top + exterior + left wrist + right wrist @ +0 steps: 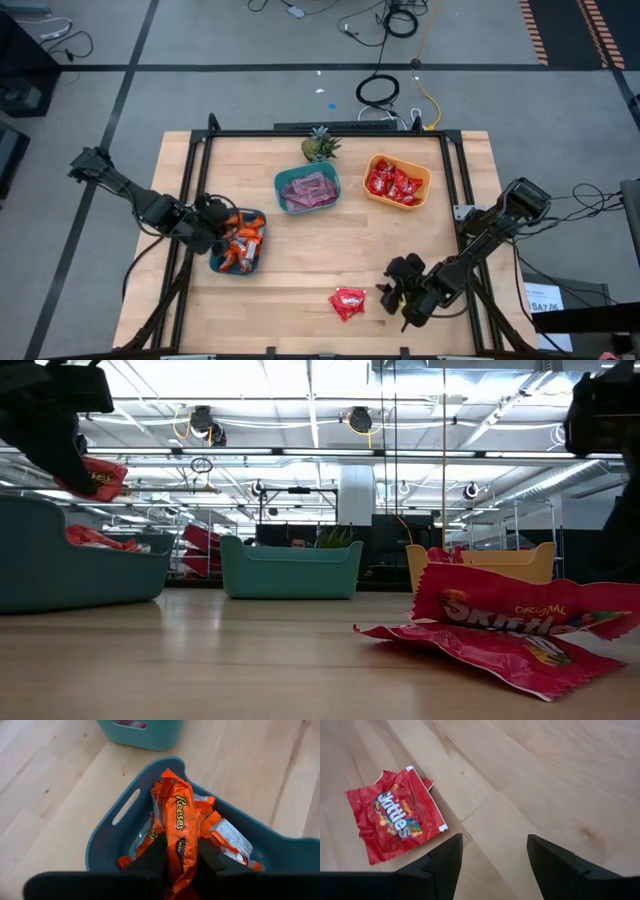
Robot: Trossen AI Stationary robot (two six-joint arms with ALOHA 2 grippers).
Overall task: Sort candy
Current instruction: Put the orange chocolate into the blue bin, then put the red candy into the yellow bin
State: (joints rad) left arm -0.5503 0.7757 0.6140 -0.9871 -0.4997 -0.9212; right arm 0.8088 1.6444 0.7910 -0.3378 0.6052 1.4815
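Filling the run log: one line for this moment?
left gripper: shut on orange candy, over teal bowl | right gripper: open, beside red candy

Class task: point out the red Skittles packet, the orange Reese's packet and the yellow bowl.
Skittles packet (395, 822), right wrist view, printed middle.
Reese's packet (179, 815), left wrist view, logo.
Yellow bowl (372, 163), high view, left rim.

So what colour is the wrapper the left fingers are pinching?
Orange, a Reese's wrapper pinched above the teal bowl; it shows best in the left wrist view.
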